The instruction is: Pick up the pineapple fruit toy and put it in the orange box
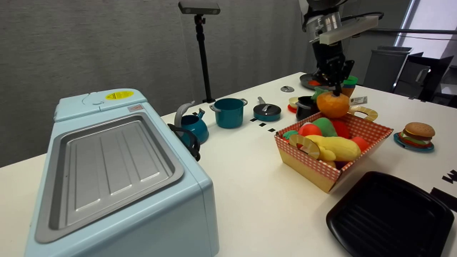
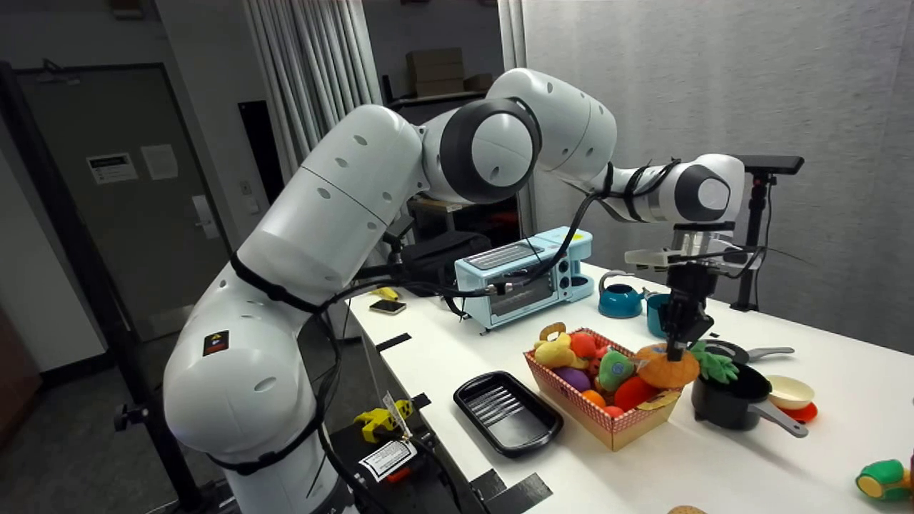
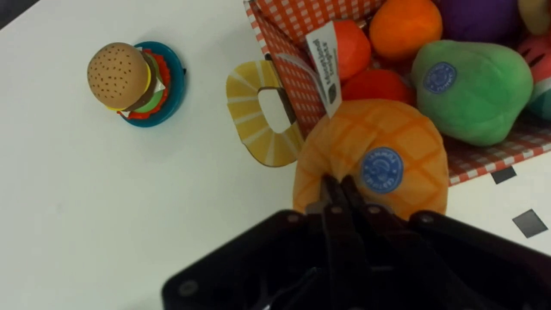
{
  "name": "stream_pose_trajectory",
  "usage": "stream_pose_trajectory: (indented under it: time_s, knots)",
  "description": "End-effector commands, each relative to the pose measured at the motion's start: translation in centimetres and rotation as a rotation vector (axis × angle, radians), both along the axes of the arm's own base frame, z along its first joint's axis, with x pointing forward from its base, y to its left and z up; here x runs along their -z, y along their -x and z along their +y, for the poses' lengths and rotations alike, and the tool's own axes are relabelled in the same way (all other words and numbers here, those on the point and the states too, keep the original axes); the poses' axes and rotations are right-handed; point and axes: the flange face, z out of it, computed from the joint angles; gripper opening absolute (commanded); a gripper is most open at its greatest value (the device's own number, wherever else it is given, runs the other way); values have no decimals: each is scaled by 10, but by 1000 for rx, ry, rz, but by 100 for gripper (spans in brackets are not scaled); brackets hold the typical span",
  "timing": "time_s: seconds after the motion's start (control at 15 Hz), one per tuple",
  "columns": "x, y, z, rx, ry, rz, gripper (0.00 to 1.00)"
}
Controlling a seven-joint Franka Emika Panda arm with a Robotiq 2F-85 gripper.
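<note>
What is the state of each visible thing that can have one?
Jaws: closed on the pineapple
Pineapple: held over a corner of the basket
Basket: open, holding toys
Black pot: uncovered
Teal pot: uncovered
Kettle: upright
Burger: stacked, on a plate
Oven: door looks closed

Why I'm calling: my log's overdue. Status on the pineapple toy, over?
Tool pinching pineapple toy. Toy at a corner of the checkered box, partly outside. Fruit toys crowd the inside, may hinder placing.

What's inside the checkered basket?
The basket holds a yellow toy, a green toy, a purple toy, an orange toy and some red toys; anything underneath them is covered.
</note>
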Motion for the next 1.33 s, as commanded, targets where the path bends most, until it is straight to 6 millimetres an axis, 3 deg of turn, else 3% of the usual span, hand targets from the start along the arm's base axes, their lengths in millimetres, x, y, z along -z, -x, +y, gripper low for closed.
stream_pose_trajectory:
  time_s: [0.0, 0.47, 1.07, 1.13, 1.27]
  knots:
    - [15, 40, 11, -56, 24, 41, 0]
    - [48, 92, 40, -146, 74, 93, 0]
    - [41, 124, 68, -243, 88, 46, 0]
    - [39, 126, 69, -243, 90, 43, 27]
    - [35, 131, 71, -248, 89, 44, 35]
